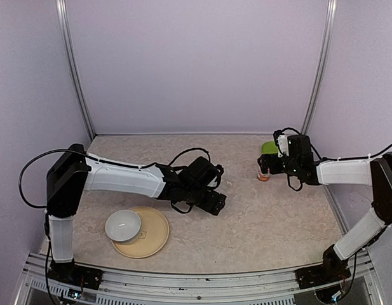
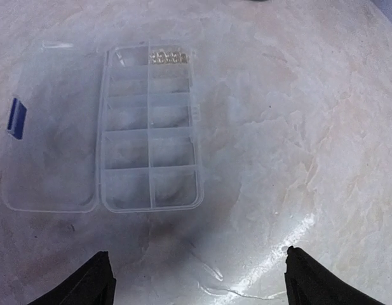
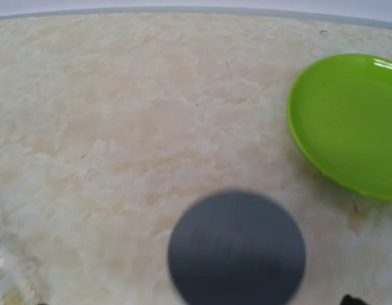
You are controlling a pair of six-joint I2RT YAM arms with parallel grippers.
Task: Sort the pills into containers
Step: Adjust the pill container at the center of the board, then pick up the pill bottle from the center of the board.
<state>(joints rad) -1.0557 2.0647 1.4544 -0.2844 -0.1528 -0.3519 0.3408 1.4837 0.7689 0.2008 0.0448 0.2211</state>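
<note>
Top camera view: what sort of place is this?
Probably a robot test booth: lilac walls and metal posts enclose a marbled table, with a left arm and right arm bolted at its near edge and a clear pill box laid out.

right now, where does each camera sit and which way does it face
top external: above and behind the bases, looking down on the table; both arms, left gripper and right gripper show.
left wrist: on the left arm, facing down at the open pill box with pills; two fingertips at the bottom corners.
right wrist: on the right arm, facing down on the grey-capped bottle; barely a fingertip shows.
shared: top external and right wrist both show the green plate.
</note>
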